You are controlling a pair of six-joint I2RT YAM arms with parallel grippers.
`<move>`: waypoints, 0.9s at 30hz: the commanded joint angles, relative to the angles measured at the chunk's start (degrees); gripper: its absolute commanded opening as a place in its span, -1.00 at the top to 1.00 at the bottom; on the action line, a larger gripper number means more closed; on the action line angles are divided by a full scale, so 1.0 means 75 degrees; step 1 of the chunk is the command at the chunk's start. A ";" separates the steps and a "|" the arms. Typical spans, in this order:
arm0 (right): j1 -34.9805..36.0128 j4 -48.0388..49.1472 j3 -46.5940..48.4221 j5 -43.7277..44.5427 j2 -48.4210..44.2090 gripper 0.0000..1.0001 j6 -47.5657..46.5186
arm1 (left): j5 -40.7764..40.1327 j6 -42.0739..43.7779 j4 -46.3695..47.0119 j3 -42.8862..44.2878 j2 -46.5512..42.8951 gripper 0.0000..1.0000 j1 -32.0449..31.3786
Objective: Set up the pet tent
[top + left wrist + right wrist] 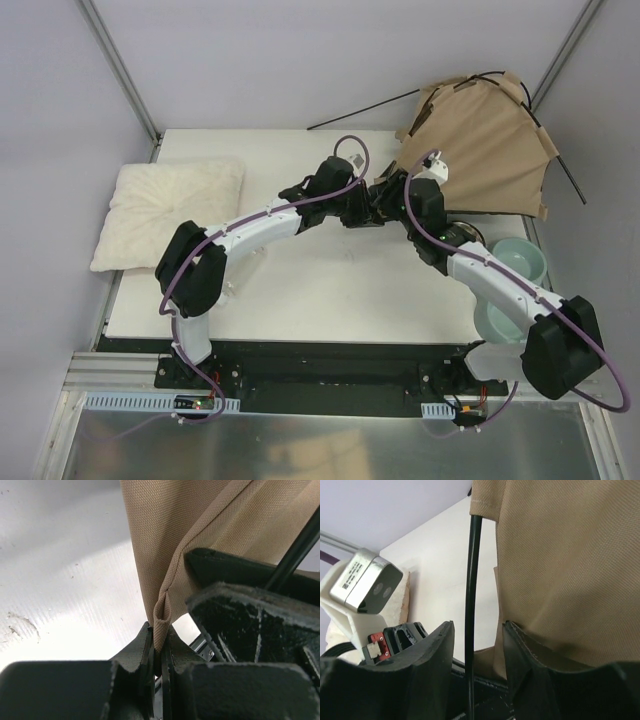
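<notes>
Tan fabric pet tent (490, 150) leans at white counter (330, 290) far edge. Left tool (159, 632) pinches a fabric fold, prob. to steady it; right tool (477, 632) jaws apart around thin black pole (472, 580).

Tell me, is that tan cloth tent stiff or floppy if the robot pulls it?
Probably floppy: the tan woven-fabric tent puckers into a fold where the left jaws pinch it. Its thin black pole curves over the top, so it's likely springy, not rigid.
</notes>
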 commanded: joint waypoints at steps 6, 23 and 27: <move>-0.0061 -0.0477 0.0231 -0.0733 -0.0439 0.13 -0.0242 | -0.0258 0.0361 -0.0115 0.0052 -0.0213 1.00 0.0103; -0.0318 -0.0010 0.0279 -0.0290 -0.0086 1.00 0.0166 | -0.0235 0.1122 -0.0045 -0.0287 -0.0588 1.00 0.0114; -0.0447 0.0822 -0.0107 0.0062 -0.0402 1.00 0.0600 | -0.0176 0.1673 0.0329 -0.0860 -0.0857 1.00 0.0102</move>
